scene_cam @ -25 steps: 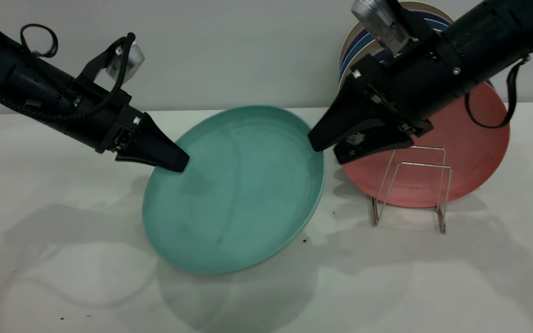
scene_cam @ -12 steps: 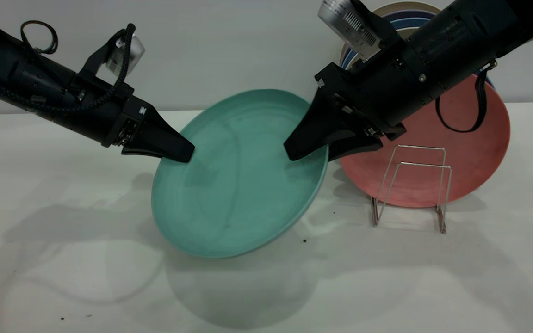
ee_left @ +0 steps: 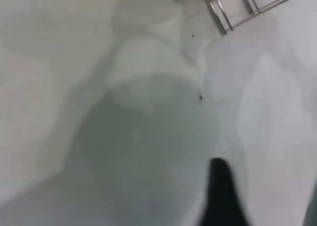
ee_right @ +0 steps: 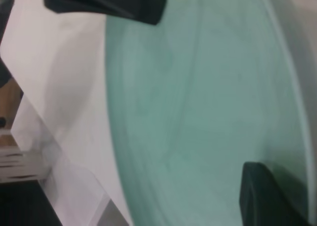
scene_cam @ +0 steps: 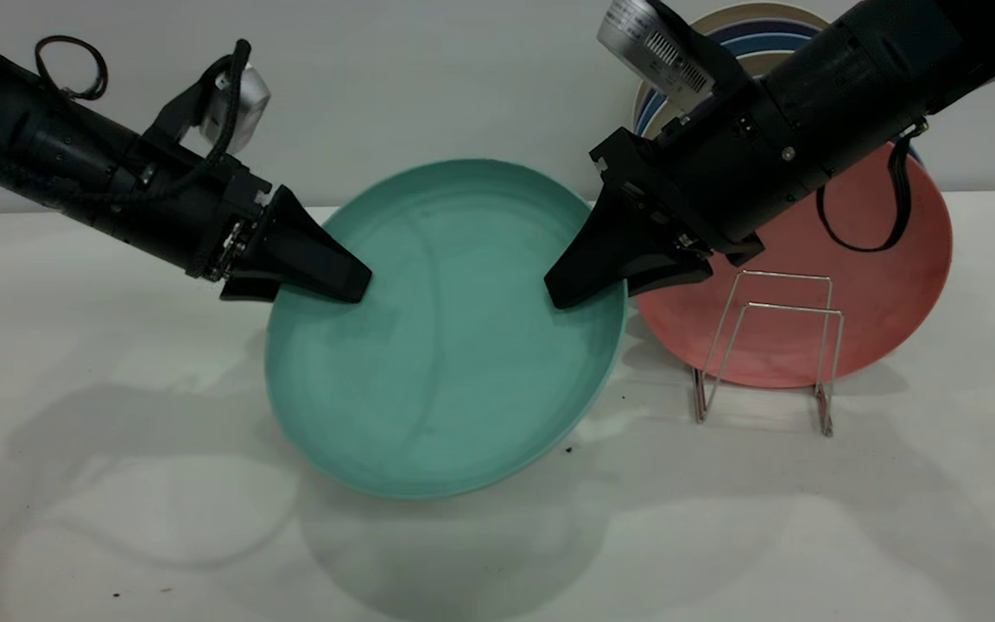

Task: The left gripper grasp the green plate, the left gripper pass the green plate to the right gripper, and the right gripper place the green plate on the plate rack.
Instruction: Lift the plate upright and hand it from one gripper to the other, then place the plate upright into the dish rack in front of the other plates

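Teal-green plate: the large round matte green plate (scene_cam: pixel 446 345) with its low raised rim hangs tilted above the white table (scene_cam: pixel 117 484), lifted clear of it, its shadow on the surface below.
My left gripper: my black wedge-shaped left gripper (scene_cam: pixel 346 289) is opening around the plate's rim on the side away from the plate rack; one finger lies across the plate's face, the other is behind it.
My right gripper: my black wedge-shaped right gripper (scene_cam: pixel 571 294) is at the plate's rim on the side nearest the rack, one finger on the face and one behind; I cannot tell whether it has clamped or merely brackets the rim.
Right wrist view: the plate (ee_right: pixel 208 112) fills most of the picture, with my own fingertip (ee_right: pixel 267 196) on it and the left gripper (ee_right: pixel 124 5) at the far rim.
Plate rack: the thin silver wire plate rack (scene_cam: pixel 765 345) stands on the table just beside the plate, apart from it.
Behind the rack: a salmon-pink plate (scene_cam: pixel 860 285) leans upright, with more plates stacked behind it.
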